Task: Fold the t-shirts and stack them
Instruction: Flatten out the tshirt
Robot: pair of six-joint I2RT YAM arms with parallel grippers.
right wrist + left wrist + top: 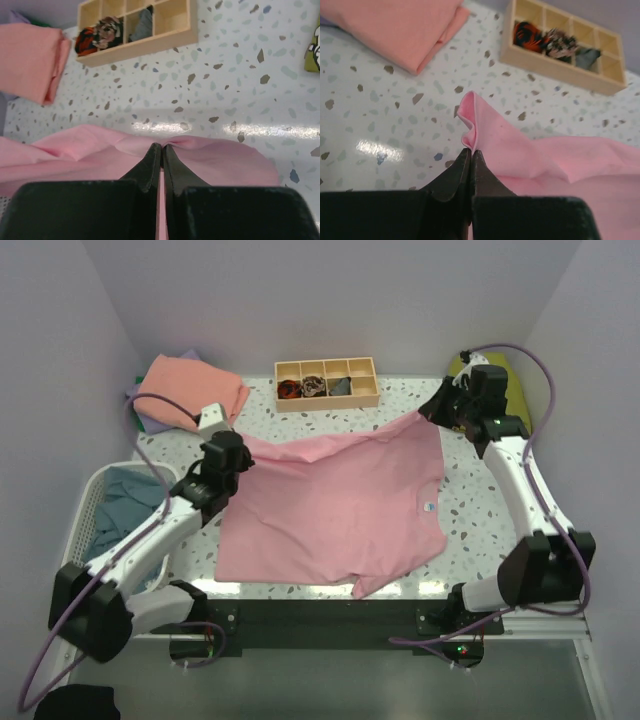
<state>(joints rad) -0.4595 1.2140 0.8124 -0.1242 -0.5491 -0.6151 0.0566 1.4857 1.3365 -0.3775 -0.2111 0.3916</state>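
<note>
Pink t-shirt [340, 505] lies mid-table. I see my left gripper [471, 151] pinched on its far-left corner and my right gripper [162, 146] pinched on its far-right edge. The lavender t-shirt [148, 418] is mostly hidden under the salmon t-shirt [190, 390].

Ahead of my left gripper [471, 150], a little to its right, sits a compartmented wooden tray [560, 70]. Its cells hold small bundles: one orange-and-black [527, 34], one grey-patterned [557, 42], one dark grey [587, 57]. From my right gripper [162, 146] the tray lies ahead-left. Speckled terrazzo tabletop [395, 115] runs beneath both. A yellow-green object [314, 47] sits ahead-right of my right gripper, cropped. A white slatted basket [85, 510] stands behind-left of my left gripper.
</note>
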